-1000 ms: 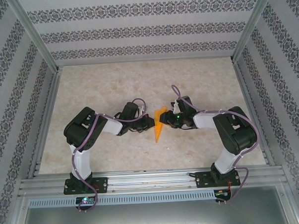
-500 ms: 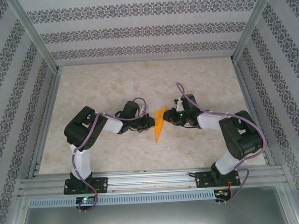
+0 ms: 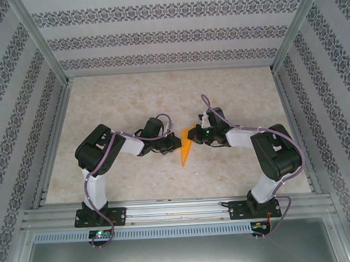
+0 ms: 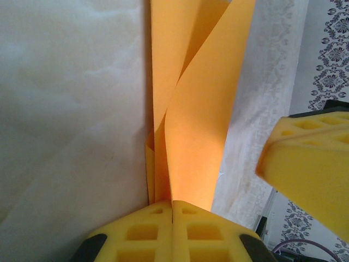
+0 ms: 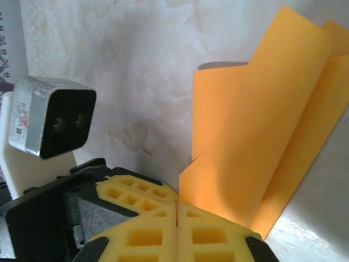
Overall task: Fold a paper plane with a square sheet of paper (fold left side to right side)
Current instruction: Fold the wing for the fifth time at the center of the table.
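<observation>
Paper sheet (image 3: 187, 148), orange, folded to a narrow wedge, sits mid-table (image 3: 133, 98) between the two arms, with the broad end away from the bases and the point toward them. The left gripper (image 3: 178, 143) meets it from the left side. In the left wrist view its yellow pads (image 4: 142, 234) are pressed together on the near edge of the sheet (image 4: 196, 131), pinching several layers, and the flaps fan apart beyond the tips. The right gripper (image 3: 194, 135) sits at the wedge's broad end. From the right wrist, its jaws are pressed together tip to tip (image 5: 177, 210), with the sheet (image 5: 256, 142) just beyond the right-hand pad. Whether they touch is unclear. From the left wrist, a strip of bare table (image 4: 262, 109) shows between the paper and the right gripper's finger (image 4: 311, 164).
</observation>
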`<state>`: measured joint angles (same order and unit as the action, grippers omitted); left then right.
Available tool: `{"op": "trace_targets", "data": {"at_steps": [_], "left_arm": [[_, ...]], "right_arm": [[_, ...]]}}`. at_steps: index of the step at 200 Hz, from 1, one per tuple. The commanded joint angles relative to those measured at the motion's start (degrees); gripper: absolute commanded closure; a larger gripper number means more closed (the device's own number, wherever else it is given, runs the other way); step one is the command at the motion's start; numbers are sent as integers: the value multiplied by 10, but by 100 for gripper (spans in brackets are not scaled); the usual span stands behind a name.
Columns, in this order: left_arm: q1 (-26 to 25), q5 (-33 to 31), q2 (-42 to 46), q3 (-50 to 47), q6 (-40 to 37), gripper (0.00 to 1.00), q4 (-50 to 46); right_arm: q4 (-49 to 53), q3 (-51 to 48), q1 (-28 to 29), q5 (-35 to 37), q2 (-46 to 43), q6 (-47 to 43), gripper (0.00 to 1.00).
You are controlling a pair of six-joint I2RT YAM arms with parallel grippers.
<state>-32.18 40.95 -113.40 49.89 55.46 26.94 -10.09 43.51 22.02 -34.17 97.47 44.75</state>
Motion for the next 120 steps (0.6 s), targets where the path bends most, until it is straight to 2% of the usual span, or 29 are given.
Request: {"op": "trace_targets", "data": {"at_steps": [1, 120], "left_arm": [[-5, -69, -45, 10, -19, 100, -35], [-5, -68, -51, 15, -18, 100, -47]], "right_arm": [[-5, 10, 6, -7, 17, -2, 100], [16, 9, 7, 12, 45, -9, 100]]}}
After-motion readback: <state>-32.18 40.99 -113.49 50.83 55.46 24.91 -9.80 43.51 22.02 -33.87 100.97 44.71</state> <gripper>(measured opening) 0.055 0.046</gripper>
